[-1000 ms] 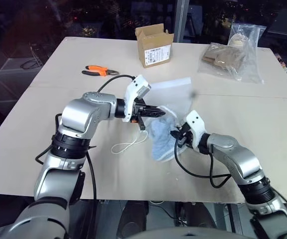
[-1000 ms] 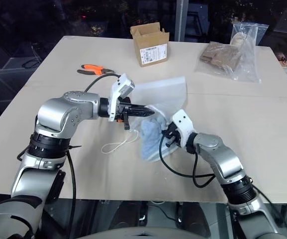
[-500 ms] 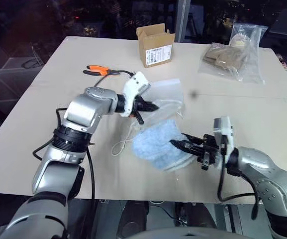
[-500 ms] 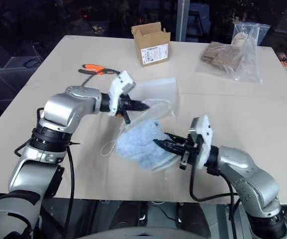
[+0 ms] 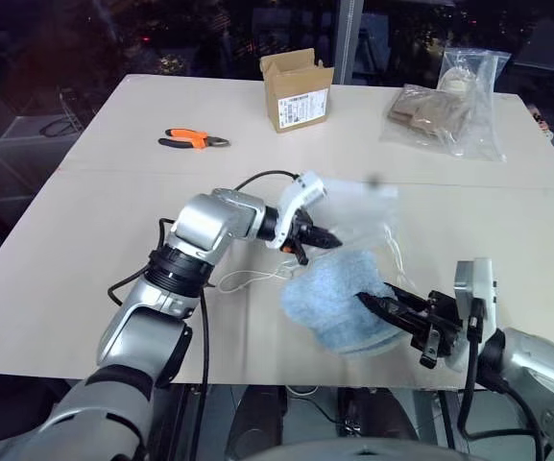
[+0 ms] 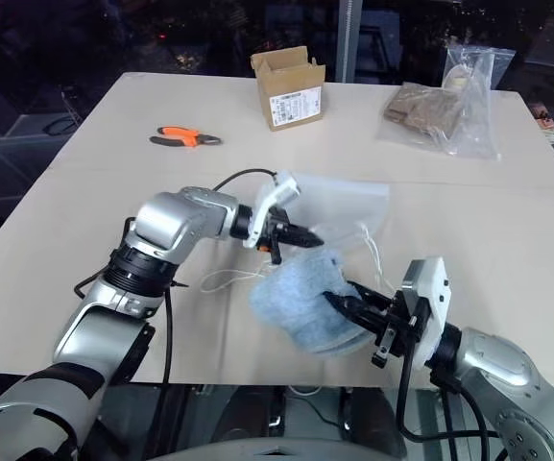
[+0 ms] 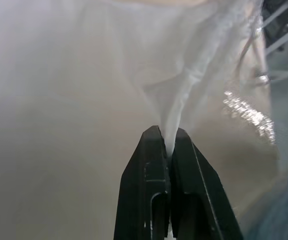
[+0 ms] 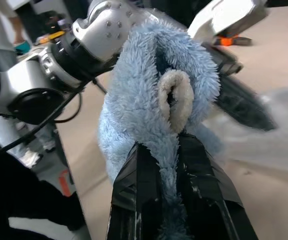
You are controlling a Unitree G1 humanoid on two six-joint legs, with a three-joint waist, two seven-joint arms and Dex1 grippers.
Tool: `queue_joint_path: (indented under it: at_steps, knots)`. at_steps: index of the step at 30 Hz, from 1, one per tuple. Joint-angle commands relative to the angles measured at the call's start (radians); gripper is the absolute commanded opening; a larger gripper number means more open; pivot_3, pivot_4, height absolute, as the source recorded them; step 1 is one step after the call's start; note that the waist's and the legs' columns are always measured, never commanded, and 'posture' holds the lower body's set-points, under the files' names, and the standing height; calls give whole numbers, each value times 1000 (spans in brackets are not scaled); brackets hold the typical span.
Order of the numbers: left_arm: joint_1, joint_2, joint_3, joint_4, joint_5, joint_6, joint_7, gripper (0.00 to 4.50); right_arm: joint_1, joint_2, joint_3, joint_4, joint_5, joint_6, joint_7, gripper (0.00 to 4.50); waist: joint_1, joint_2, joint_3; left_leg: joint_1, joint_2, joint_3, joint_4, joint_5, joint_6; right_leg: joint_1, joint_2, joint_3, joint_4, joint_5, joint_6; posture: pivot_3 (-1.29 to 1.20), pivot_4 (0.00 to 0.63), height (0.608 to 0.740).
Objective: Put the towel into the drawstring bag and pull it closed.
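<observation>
Left gripper [image 7: 166, 142] clamped on drawstring bag [image 6: 339, 206] edge, likely to hold the mouth up off table [image 5: 113, 163]. Right gripper [image 8: 164, 145] pinches towel [image 5: 339, 298] just beside bag, presumably ready for insertion

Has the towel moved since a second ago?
Yes. The towel, pinched in the right tool, has come toward the table's near edge, farther from the cardboard box.
</observation>
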Motion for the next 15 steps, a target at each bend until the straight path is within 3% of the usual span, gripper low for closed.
queue_joint_path:
  at_steps: [1, 5, 10, 15]
  knots:
    - [26, -46, -111, 46, 42, -55, -52, 20, 57, -14, -41, -55, 23, -38, -16, 0, 4, 0, 0, -1, 0, 0, 0, 0, 0, 0, 0, 0, 0, 0, -1, 0, 150, 740]
    - [32, -108, -140, 153, 55, -67, -84, 20, 91, -23, -58, -63, 27, -44, -42, 0, 6, 0, -1, -6, -2, -2, 3, -1, 2, -2, 0, 0, -2, 2, -1, 0, 150, 740]
    - [-69, -139, 113, 299, -50, 65, -44, 20, 8, 15, -60, -47, -13, -67, -161, 0, -2, -1, -2, -5, -2, -2, 3, -1, 3, -2, 1, 3, -2, 0, 1, 0, 150, 740]
    - [-105, -66, 209, 268, -63, 109, -17, 20, -75, 65, -34, -14, 40, -84, -194, 0, -3, 0, -2, -5, -2, -4, 2, -1, 3, -2, 3, 5, -1, 0, 0, 0, 150, 740]
